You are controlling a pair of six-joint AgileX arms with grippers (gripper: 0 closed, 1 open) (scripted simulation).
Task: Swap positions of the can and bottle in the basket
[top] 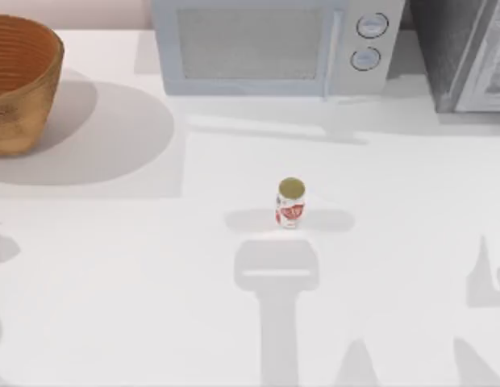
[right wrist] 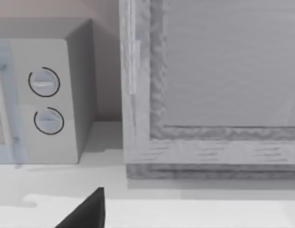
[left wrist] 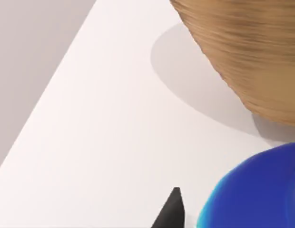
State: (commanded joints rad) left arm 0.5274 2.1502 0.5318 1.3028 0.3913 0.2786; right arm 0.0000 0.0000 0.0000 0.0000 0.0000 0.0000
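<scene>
Left gripper (left wrist: 173, 211): one dark fingertip visible in the left wrist view, low over the white table (top: 113, 282), near the basket's woven side; finger spacing cannot be told. Blue rounded object (left wrist: 257, 190) just beside that fingertip, cut off by the frame, identity unclear. Right gripper (right wrist: 88, 211): one dark fingertip visible in the right wrist view, facing the white microwave (top: 274, 44) and a grey framed cabinet (top: 464, 52); finger spacing likewise cannot be told. Basket (top: 20, 85) at the table's far left corner, partly cut off. Can (top: 290, 203) upright near the table's middle, well apart from the basket, nothing touching it. Microwave along the far edge, cabinet at far right.
</scene>
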